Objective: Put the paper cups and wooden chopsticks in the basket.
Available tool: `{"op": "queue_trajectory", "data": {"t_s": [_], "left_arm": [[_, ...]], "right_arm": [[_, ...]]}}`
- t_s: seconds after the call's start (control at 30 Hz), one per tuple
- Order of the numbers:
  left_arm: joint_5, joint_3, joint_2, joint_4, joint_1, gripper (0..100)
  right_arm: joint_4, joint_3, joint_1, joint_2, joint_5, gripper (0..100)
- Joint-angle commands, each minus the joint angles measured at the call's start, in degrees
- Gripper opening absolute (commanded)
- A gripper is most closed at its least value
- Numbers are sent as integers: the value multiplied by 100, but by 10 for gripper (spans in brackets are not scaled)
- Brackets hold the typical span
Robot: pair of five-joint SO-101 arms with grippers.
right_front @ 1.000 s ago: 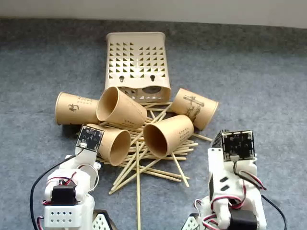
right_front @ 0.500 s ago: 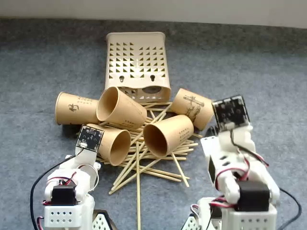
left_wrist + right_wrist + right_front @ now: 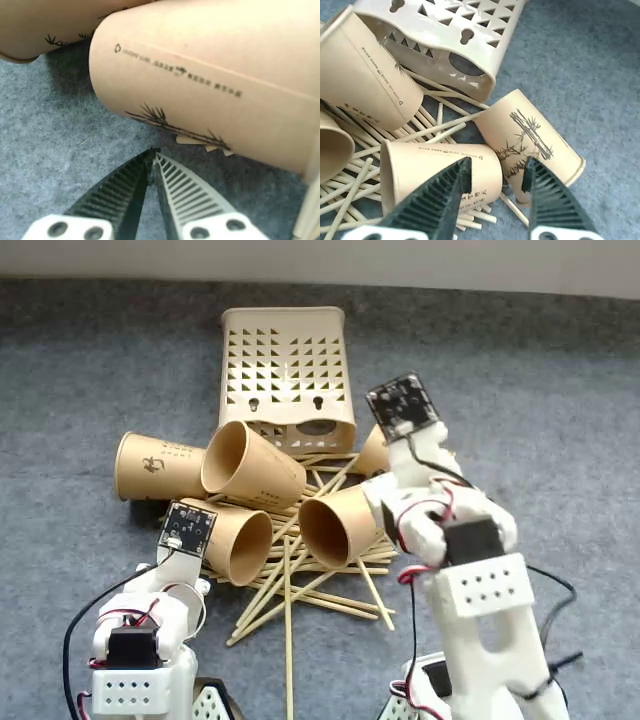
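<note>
Right tool (image 3: 497, 162) gapes above cup (image 3: 432, 167) — left tool (image 3: 152, 154) closed.

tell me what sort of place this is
Most likely a robotics test bench: a grey felt-like mat as the work surface, a left arm and right arm with bare wiring side by side, and paper cups, chopsticks and a basket staged in a heap.

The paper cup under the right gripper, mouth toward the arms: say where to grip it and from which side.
Likely pinch the upper rim of the paper cup, one jaw inside the mouth and one on the outer wall, coming down from the arms' side. It lies on its side on the chopsticks with its open mouth facing the arms, and the open right gripper hangs above it.
</note>
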Motion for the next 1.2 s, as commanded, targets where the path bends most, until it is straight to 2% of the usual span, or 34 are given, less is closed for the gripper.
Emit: {"op": "queue_trajectory", "data": {"t_s": [0.0, 0.5, 0.87, 1.17], "left_arm": [[-9, 110, -66, 26, -48, 7], [-9, 110, -66, 26, -48, 7], [-9, 110, -66, 26, -48, 7], [-9, 110, -66, 26, -48, 7]], "right_arm": [[-637, -295, -215, 523, -44, 176], [-2686, -330, -523, 2545, -44, 176], [-4295, -330, -198, 3538, -53, 176], [-5007, -330, -22, 3925, -53, 176]]}}
